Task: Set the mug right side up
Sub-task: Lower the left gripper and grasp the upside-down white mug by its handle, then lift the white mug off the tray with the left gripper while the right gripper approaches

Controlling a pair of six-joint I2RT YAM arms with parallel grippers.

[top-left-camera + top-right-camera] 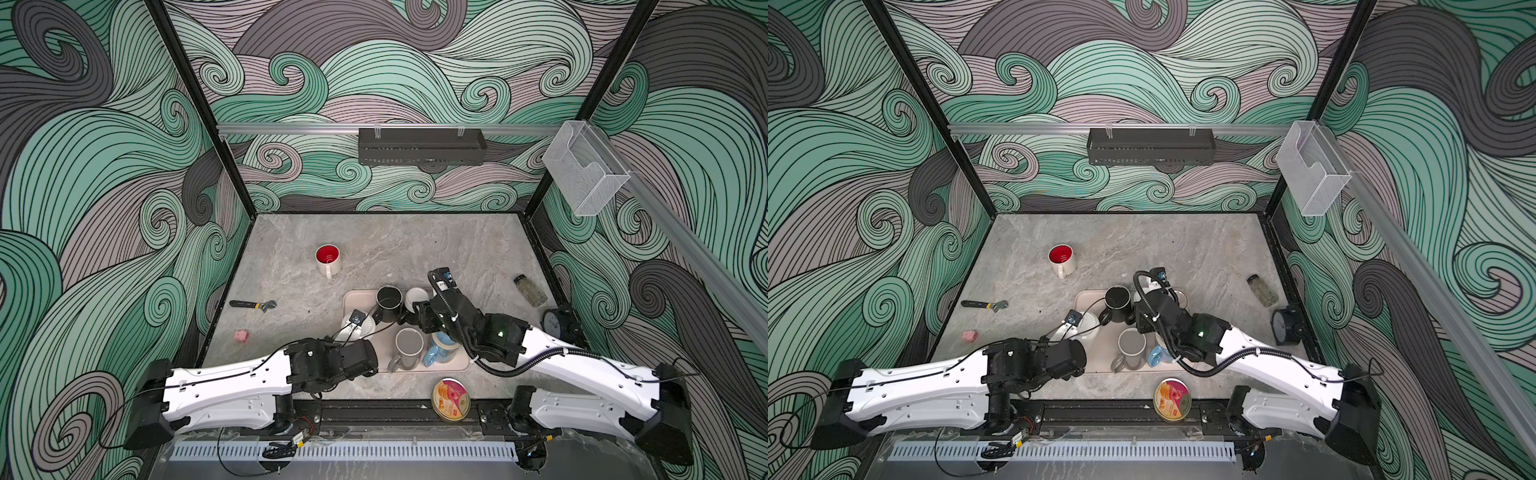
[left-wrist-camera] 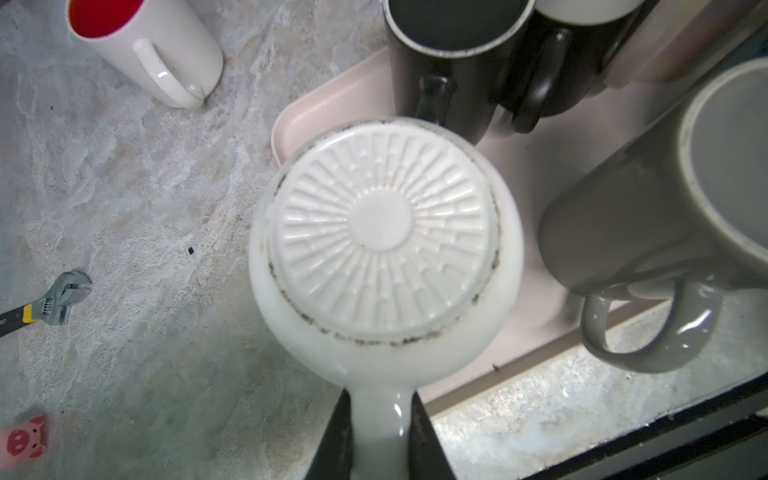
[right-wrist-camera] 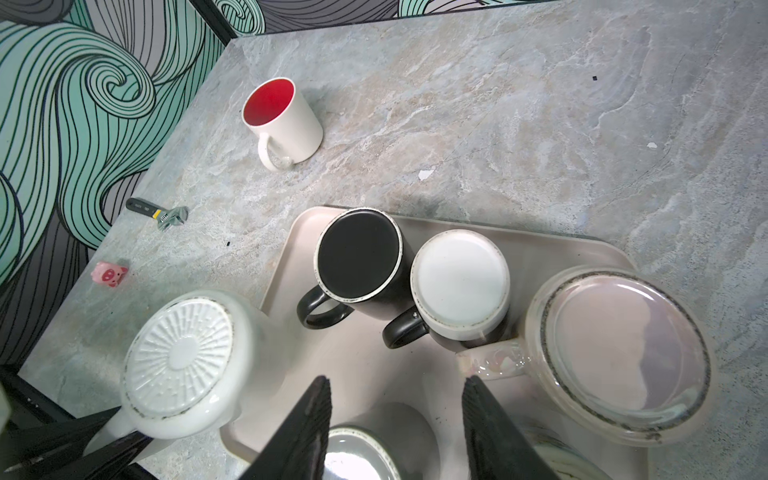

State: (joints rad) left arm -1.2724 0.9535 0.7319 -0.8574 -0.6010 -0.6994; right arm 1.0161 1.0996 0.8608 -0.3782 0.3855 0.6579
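The white mug (image 2: 382, 232) is bottom up, its ribbed base facing the left wrist camera. It is held up in the air over the left part of the beige tray (image 2: 291, 124), partly over the table. My left gripper (image 2: 380, 405) is shut on the mug's handle, a black finger (image 2: 336, 436) on each side. Both top views show the mug (image 1: 360, 326) (image 1: 1089, 321) just beyond the left wrist. My right gripper (image 3: 395, 380) is open above the tray's middle with nothing between its fingers. The white mug (image 3: 183, 361) is to its left.
On the tray stand a black mug (image 3: 357, 253), a white-based mug with a black handle (image 3: 461, 282), an iridescent mug (image 3: 619, 349), a grey mug (image 1: 409, 345) and a blue one (image 1: 440, 351). Around it: a red-lined mug (image 1: 327, 259), wrench (image 1: 253, 305), pink pig (image 1: 241, 336), spice jar (image 1: 530, 291), clock (image 1: 552, 322), tin (image 1: 451, 399).
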